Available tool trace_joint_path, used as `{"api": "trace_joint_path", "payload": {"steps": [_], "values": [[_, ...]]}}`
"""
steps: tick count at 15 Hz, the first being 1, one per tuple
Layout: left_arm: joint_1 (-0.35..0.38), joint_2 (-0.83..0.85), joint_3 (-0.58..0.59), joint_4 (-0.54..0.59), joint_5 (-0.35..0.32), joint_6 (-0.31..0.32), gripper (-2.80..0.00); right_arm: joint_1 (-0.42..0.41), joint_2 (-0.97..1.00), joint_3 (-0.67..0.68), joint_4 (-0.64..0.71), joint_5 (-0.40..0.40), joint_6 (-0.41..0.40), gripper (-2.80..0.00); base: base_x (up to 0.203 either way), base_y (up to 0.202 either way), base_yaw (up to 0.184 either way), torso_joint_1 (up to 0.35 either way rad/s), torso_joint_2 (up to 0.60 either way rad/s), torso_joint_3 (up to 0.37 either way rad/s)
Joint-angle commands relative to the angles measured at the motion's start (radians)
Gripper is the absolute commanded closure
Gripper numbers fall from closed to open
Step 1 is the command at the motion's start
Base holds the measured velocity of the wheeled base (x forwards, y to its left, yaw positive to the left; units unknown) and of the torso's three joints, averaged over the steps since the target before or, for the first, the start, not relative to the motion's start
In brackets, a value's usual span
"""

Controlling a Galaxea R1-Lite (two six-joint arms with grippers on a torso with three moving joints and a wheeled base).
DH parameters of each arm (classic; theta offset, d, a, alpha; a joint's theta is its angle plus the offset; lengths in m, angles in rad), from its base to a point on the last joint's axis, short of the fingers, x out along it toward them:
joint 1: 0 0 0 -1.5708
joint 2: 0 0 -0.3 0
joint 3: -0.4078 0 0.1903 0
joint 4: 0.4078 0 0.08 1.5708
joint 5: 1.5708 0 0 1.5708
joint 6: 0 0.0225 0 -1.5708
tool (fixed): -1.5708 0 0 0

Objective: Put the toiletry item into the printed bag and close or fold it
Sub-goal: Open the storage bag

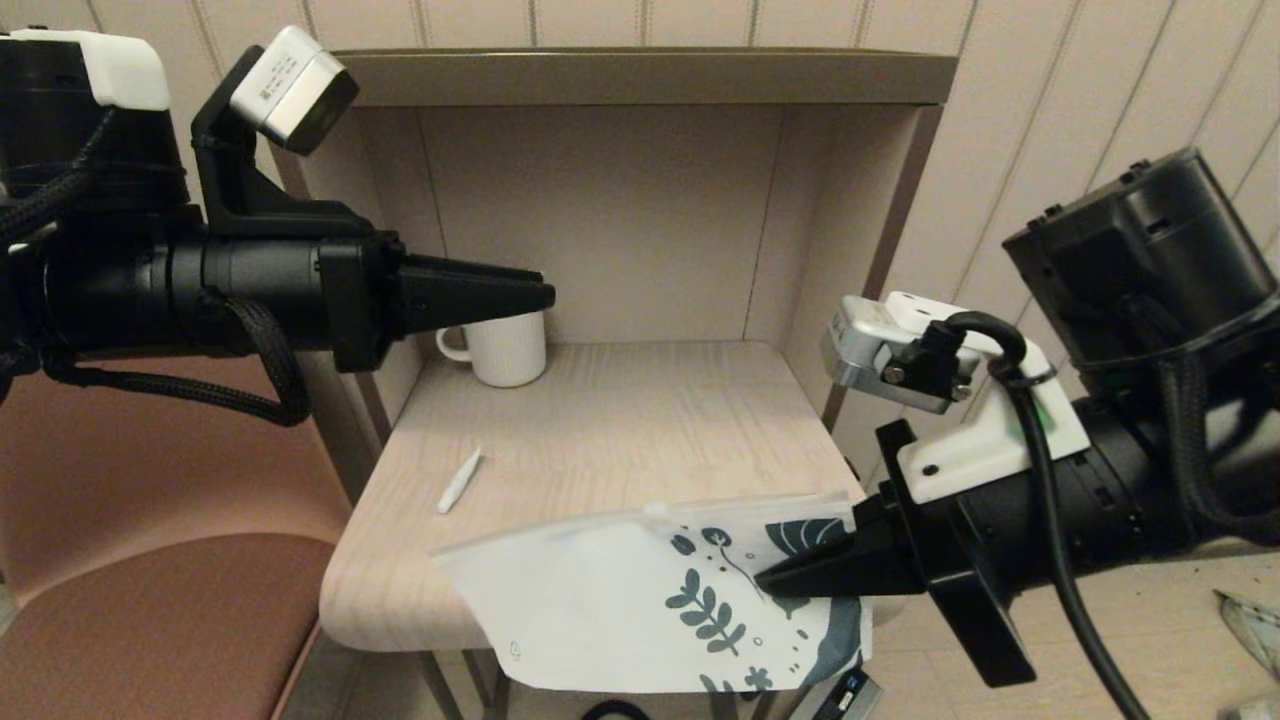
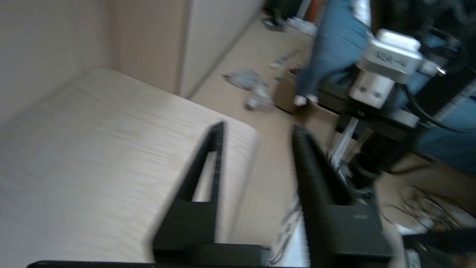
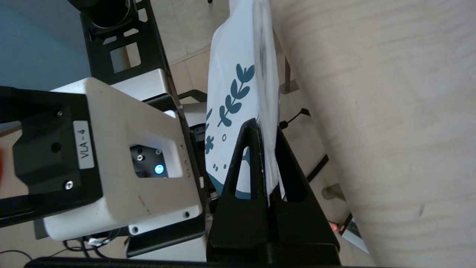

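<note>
The toiletry item (image 1: 460,480), a slim white tube, lies on the small table (image 1: 620,420) toward its left side. The printed bag (image 1: 620,600) hangs over the table's front edge, lifted at its leaf-printed end. My right gripper (image 1: 765,580) is shut on that printed end. In the right wrist view the bag (image 3: 238,67) runs edge-on between the closed fingers of the right gripper (image 3: 264,128). My left gripper (image 1: 545,295) hovers high above the table's back left, well above the tube. The left wrist view shows the left gripper (image 2: 256,130) open and empty.
A ribbed white mug (image 1: 508,348) stands at the table's back left, under my left gripper. Beige alcove walls (image 1: 620,210) and a top shelf close in the table on three sides. A brown padded chair (image 1: 150,600) stands to the left.
</note>
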Motion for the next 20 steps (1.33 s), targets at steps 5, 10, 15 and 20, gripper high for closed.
{"api": "trace_joint_path", "payload": {"steps": [5,10,15,20], "values": [[-0.030,0.024,0.032,-0.007,-0.108,0.007,-2.80,-0.006,0.074,-0.111,-0.021,0.006,-0.012,0.00,0.000,0.000,0.000,0.000,0.00,0.000],[-0.031,0.058,0.024,-0.082,-0.289,0.005,-2.80,0.003,0.106,-0.162,-0.019,0.178,-0.010,0.00,0.000,0.000,0.000,0.000,0.00,0.000],[-0.032,0.098,0.076,-0.207,-0.339,0.007,-2.80,-0.010,0.108,-0.176,-0.013,0.184,-0.011,0.00,0.000,0.000,0.000,0.000,0.00,0.000],[-0.032,0.109,0.093,-0.223,-0.345,0.008,-2.80,-0.053,0.108,-0.189,-0.019,0.186,-0.014,0.00,0.000,0.000,0.000,0.000,0.00,0.000]]}}
